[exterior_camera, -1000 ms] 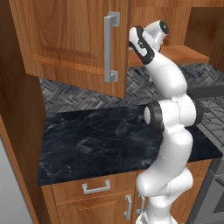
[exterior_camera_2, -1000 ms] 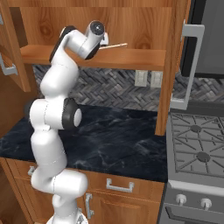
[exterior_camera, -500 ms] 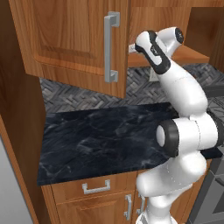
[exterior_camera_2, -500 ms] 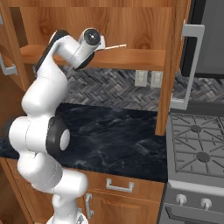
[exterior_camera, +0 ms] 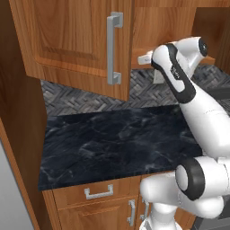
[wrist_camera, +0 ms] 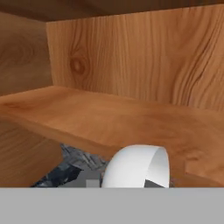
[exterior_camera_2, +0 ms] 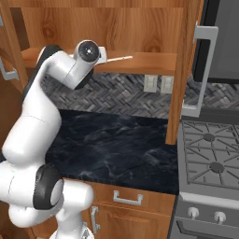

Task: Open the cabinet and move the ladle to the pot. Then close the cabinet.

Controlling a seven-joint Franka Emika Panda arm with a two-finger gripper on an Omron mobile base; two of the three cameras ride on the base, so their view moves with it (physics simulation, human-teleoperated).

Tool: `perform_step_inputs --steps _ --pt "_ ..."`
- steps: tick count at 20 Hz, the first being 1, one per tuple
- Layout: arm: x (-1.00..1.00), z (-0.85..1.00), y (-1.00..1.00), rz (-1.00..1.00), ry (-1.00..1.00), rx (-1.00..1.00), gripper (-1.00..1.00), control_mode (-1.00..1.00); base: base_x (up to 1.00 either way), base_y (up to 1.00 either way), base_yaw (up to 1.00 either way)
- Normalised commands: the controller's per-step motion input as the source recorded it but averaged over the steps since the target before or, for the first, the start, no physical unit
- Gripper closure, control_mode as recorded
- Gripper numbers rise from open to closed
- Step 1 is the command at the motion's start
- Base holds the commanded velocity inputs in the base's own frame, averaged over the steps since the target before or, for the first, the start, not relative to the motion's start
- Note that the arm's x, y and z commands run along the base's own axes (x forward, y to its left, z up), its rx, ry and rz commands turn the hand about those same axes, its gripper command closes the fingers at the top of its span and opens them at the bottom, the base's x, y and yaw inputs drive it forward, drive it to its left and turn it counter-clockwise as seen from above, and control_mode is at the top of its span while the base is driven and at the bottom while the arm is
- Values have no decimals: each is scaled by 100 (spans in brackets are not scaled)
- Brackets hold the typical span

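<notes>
Nearest us, our white arm (exterior_camera_2: 32, 135) rises over a dark marble counter (exterior_camera: 117, 139), with drawers (exterior_camera: 99, 192) below and a stove (exterior_camera_2: 210, 158) to the right. Our gripper (exterior_camera: 144, 58) is raised at the front edge of the open cabinet's (exterior_camera_2: 112, 28) shelf (wrist_camera: 113, 118), jaws pressed together on the ladle (exterior_camera_2: 116, 58), whose white bowl (wrist_camera: 138, 166) shows before the hand and whose thin pale handle sticks out rightward along the shelf edge. Behind, the cabinet's wooden back wall (wrist_camera: 144, 57) stands bare, its doors (exterior_camera: 72, 40) swung wide.
</notes>
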Motion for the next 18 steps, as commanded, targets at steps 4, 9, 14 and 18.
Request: perform_step_inputs --steps 4,9,14,18 --pt "-100 7 -12 0 11 -2 100 -100 0 0 0" --pt "-97 1 -5 -1 17 -9 100 -100 0 0 0" --pt "-84 0 -5 -2 11 -6 100 -100 0 0 0" --pt "-56 0 -5 -2 0 -4 100 -100 0 0 0"
